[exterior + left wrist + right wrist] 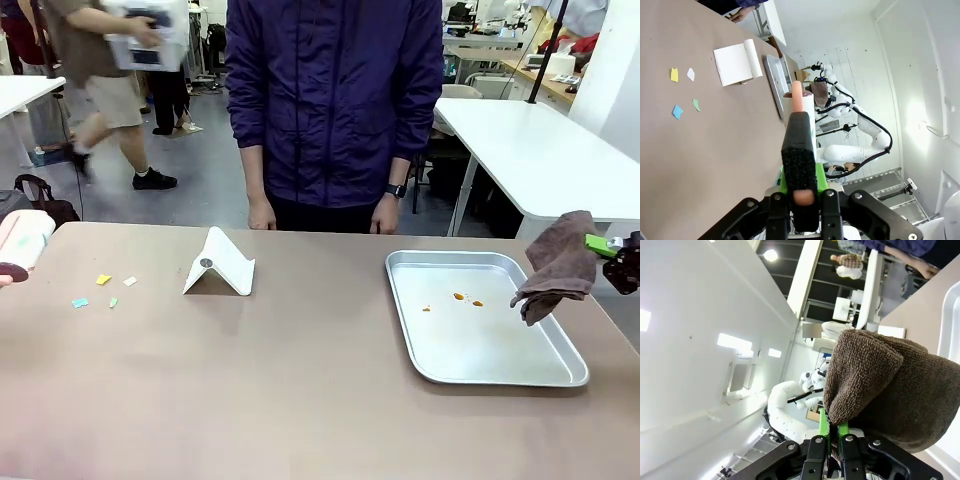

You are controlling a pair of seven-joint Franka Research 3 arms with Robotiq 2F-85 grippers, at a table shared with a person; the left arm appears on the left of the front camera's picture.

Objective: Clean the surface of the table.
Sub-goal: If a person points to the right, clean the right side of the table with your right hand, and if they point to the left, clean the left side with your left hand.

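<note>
Right gripper is pinching a dark brown terry cloth, cloth hanging at the right rim of a shiny rectangular metal tray, wide brown-taupe table lying underneath it, left gripper is clamping a white pink-tipped roller.

My left gripper clamps a pink-and-white tool; my right gripper, raised at the right, pinches a brown cloth.

Right hand cut off by right edge, front view; tips buried in brown cloth. White and pink tool cut off by left edge. Orange specks on tray too small to tell. Person cut off above shoulders. Left wrist view: black grip hides most of left hand.
</note>
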